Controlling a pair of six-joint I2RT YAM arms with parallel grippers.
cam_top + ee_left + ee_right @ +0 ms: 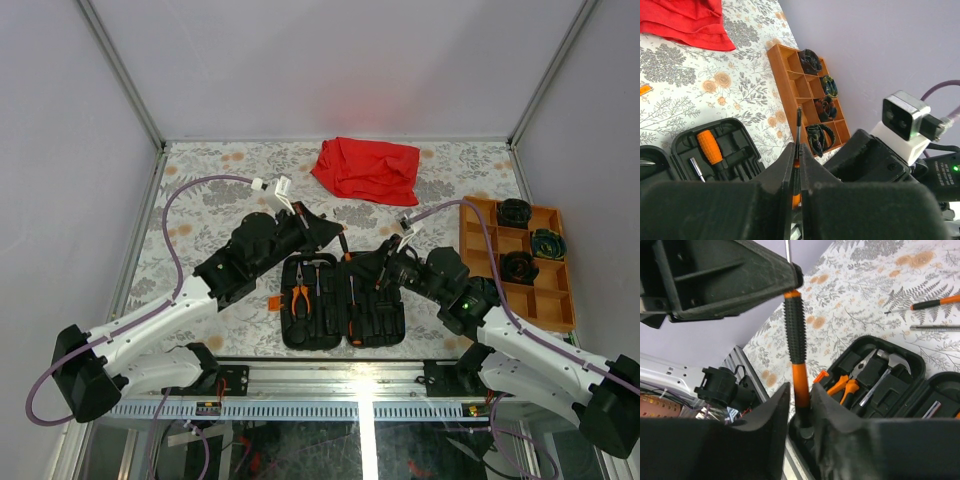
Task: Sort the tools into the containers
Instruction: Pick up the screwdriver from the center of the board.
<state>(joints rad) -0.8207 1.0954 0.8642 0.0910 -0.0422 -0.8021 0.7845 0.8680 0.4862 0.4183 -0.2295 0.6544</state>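
Note:
A screwdriver with an orange-and-black handle (795, 330) hangs in the air between both grippers, above the open black case (340, 325). My left gripper (797, 150) is shut on it where the handle meets the thin shaft (799, 122). My right gripper (800, 387) stands around the handle's lower end; the handle rests against one finger, with a gap to the other. In the case lie pliers (847, 385), a hammer (890, 362) and another screwdriver (710, 147). The orange tray (468, 245) sits to the right, with dark coiled items in some compartments.
A red cloth (367, 168) lies at the back of the flowered table. Two loose screwdrivers (935, 302) lie on the table beyond the case. The frame's uprights and side walls close in the table left and right.

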